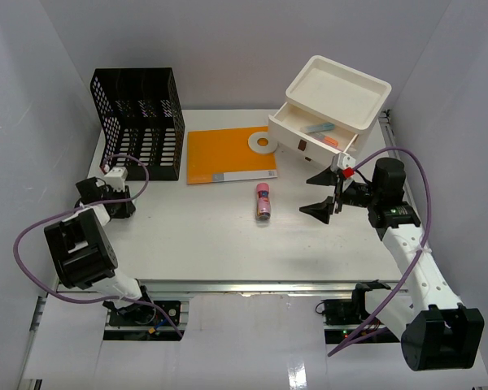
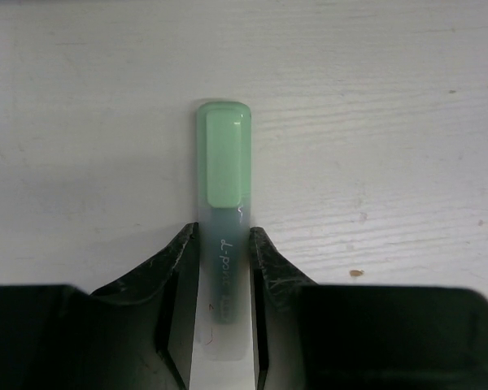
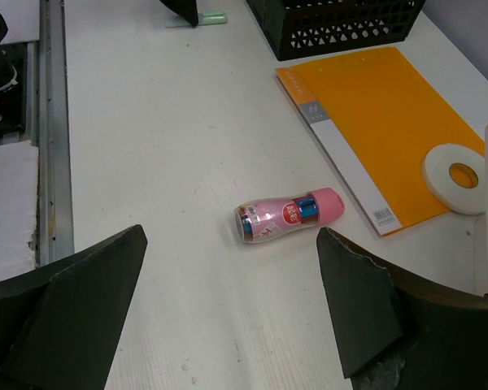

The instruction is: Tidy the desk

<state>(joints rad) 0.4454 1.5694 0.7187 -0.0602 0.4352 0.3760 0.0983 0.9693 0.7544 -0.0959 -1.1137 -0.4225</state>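
We find the left gripper (image 2: pixel 224 236) clamped on the green highlighter (image 2: pixel 224 162) lying on the desk (image 2: pixel 390 122), long axis straight ahead; right gripper (image 3: pixel 228 244) spread apart.

Robot lab test cell, not a real office. Plain white walls (image 1: pixel 228 49) box in the desk (image 1: pixel 195 244). Arms bolted to metal rail (image 1: pixel 252 286), w/ purple cables (image 1: pixel 394 149) & bare electronics (image 1: pixel 138 313). Staged office props ahead-right of the right gripper (image 3: pixel 229 244) jaws: orange folder (image 3: pixel 390 122), tape roll (image 3: pixel 455 166), mesh organiser (image 3: pixel 342 24).
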